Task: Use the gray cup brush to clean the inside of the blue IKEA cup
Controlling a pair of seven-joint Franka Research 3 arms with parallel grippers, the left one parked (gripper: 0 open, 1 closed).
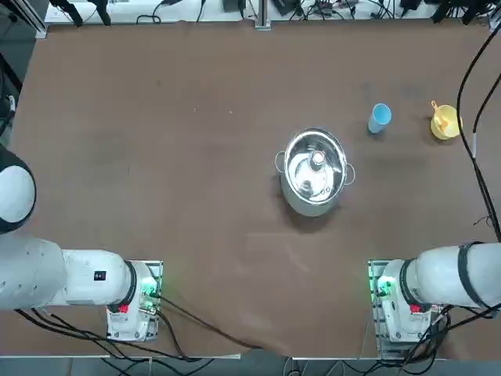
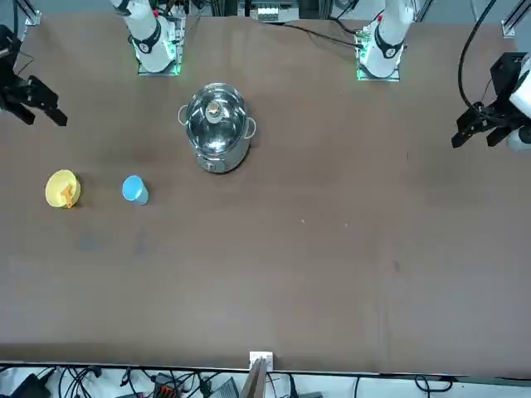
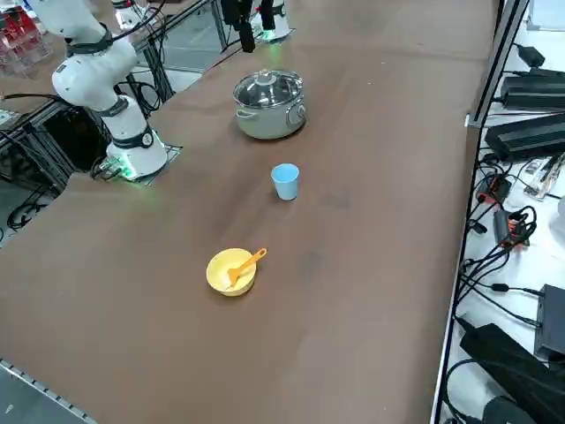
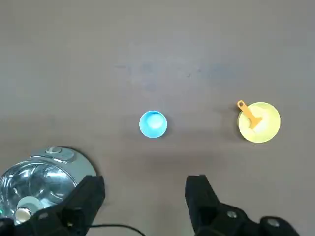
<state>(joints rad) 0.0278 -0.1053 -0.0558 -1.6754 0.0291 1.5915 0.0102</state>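
pale grey-green pot (image 1: 315, 171) (glass lid), matt table (image 1: 156, 157)

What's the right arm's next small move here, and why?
Probably carry the open right gripper over to the orange cup brush, since it holds nothing and is high above the table. The brush rests in the yellow bowl, handle over the rim, apart from the upright blue IKEA cup.

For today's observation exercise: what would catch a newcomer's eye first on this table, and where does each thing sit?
The pale grey-green pot with its lid on stands out near the middle of the brown table. To the robot's right of it stands a small blue cup, upright, and beyond that a yellow bowl with an orange-tan brush leaning in it. The right gripper hangs open above the table, holding nothing.
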